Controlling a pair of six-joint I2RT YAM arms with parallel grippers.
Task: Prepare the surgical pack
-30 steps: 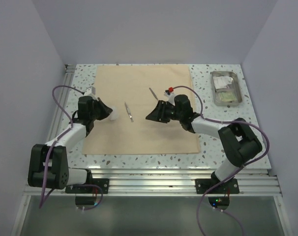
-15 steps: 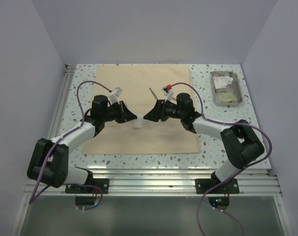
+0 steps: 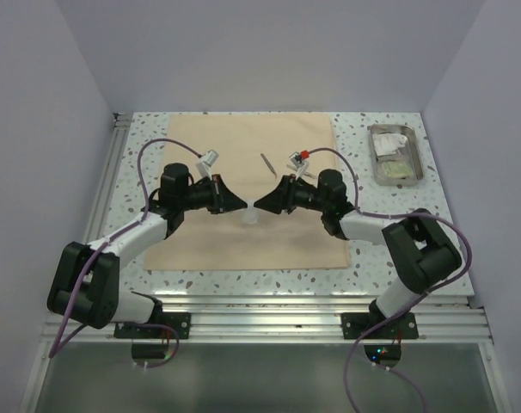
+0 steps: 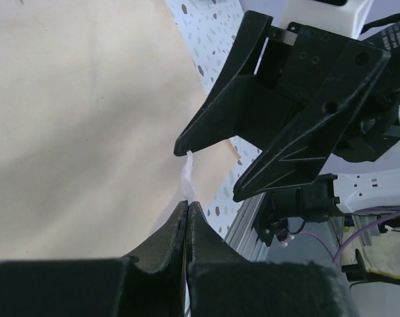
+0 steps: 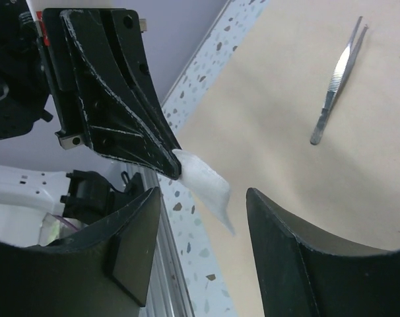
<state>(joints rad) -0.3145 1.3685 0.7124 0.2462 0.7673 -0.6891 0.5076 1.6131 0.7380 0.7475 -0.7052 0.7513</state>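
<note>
1. My left claw [image 4: 188,203] is clamped tight: both fingers are pressed flat together with the upper end of a small white sachet [image 4: 187,173] pinched between the tips.
2. The sachet hangs down from that pinch, held in the air above the tan cloth [image 3: 243,163] near the cloth's middle, lifted clear of the fabric.
3. My right claw [image 5: 203,193] comes in nose to nose with the left one, jaws spread wide and gripping nothing.
4. From the right wrist, the sachet hangs off the left fingertips and sits in the gap ahead of my open right fingers [image 5: 279,251].
5. From the left wrist, the sachet's free end reaches the tip of one right finger; I cannot tell whether they touch.
6. From above, both claw tips almost meet over the cloth, with the white sachet showing just below the meeting point.
7. The cloth lies spread flat on the speckled table [image 3: 243,280], square to its edges.
8. A pair of tweezers [image 5: 338,79] lies flat on the cloth beyond the claws, toward the far side, well apart from the sachet.
9. The steel tray [image 3: 396,128] sits off the cloth at the far right corner of the table, with other sachets [image 3: 391,155] lying inside it.
</note>
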